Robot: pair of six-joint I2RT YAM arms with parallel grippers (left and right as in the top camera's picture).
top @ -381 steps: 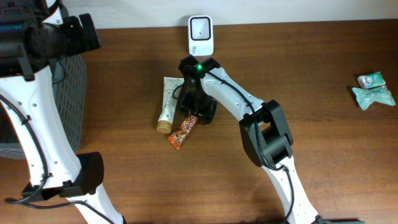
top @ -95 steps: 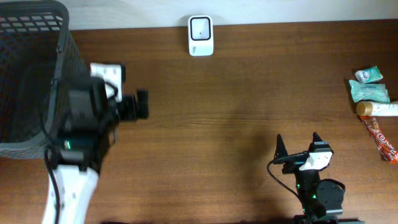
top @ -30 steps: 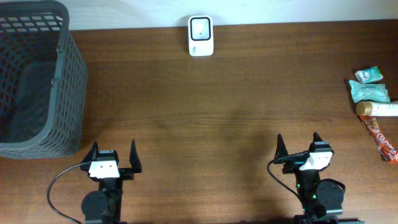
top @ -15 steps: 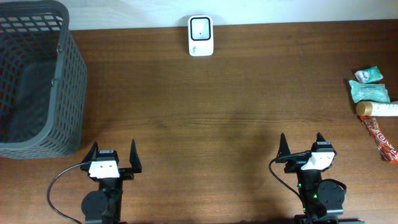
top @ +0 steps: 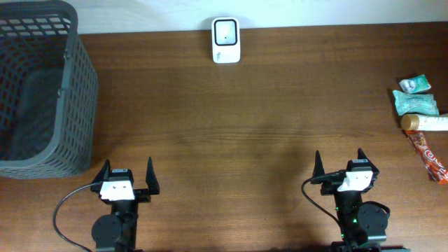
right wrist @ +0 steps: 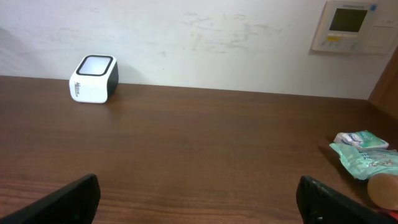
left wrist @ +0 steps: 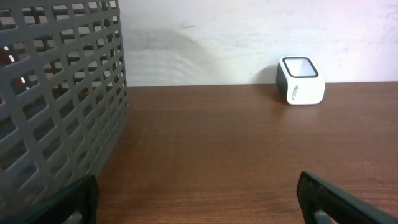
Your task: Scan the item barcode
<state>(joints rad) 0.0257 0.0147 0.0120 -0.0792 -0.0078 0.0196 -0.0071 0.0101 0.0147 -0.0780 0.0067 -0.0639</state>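
The brown wooden tabletop [top: 231, 140] lies open across its whole middle, from the left hand [top: 127, 168] and right hand [top: 339, 157] at the near edge up to the white wall [right wrist: 186, 37]. On the far left a tall dark grey plastic mesh basket [top: 78, 105] blocks that corner; its wall stands beyond and to the left of the left hand and fills the left third of the left wrist view. At the far edge, centre, stands a small white box-shaped scanner with a dark glass top [top: 225, 40], bare wood on both sides. Along the right edge lie 2 pale green packets [top: 418, 105], a white tube with a brown cap [top: 425, 122] and a red-orange snack wrapper [top: 428, 159], close together, well right of the right hand
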